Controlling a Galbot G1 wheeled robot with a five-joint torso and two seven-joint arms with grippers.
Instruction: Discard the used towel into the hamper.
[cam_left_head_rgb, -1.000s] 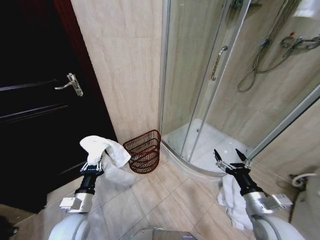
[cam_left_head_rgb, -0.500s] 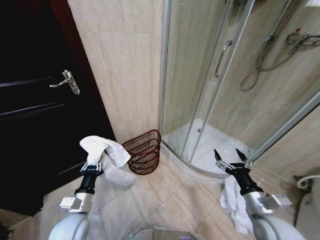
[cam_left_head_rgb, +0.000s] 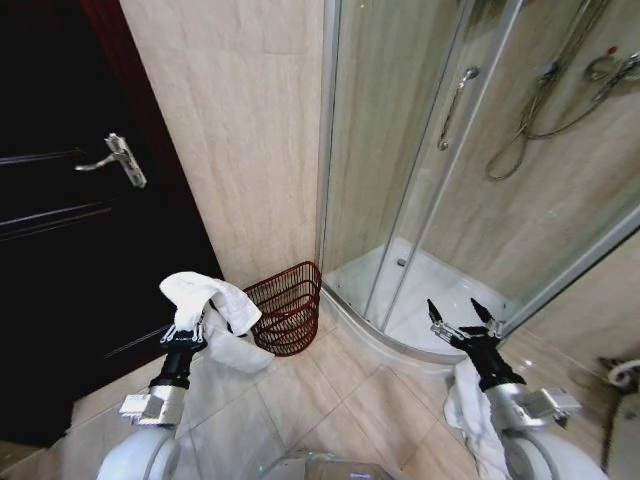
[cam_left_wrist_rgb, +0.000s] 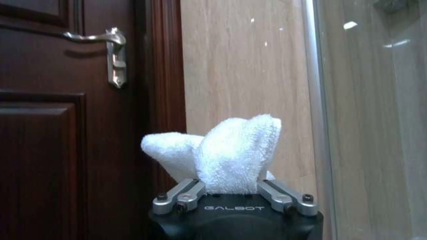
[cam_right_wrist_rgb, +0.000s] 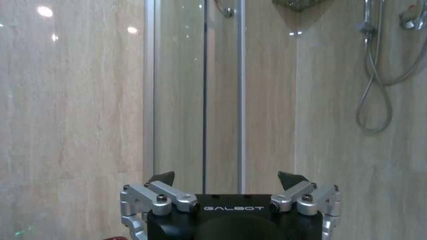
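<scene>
White terry towel (cam_left_head_rgb: 207, 298) is held bunched in the closed left end effector (cam_left_head_rgb: 184, 330), lower left; soft, light and limp, it is best gripped mid-fold. Hamper (cam_left_head_rgb: 285, 308) stands just right, on the floor. Right end effector (cam_left_head_rgb: 462, 320) is spread open, empty, lower right.

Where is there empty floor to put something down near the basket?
Bare tiles lie between the hamper and the shower's curved curb, running toward the robot. It is crowded beside the door, where the towel in the left gripper hangs left of the hamper. The right gripper is open.
</scene>
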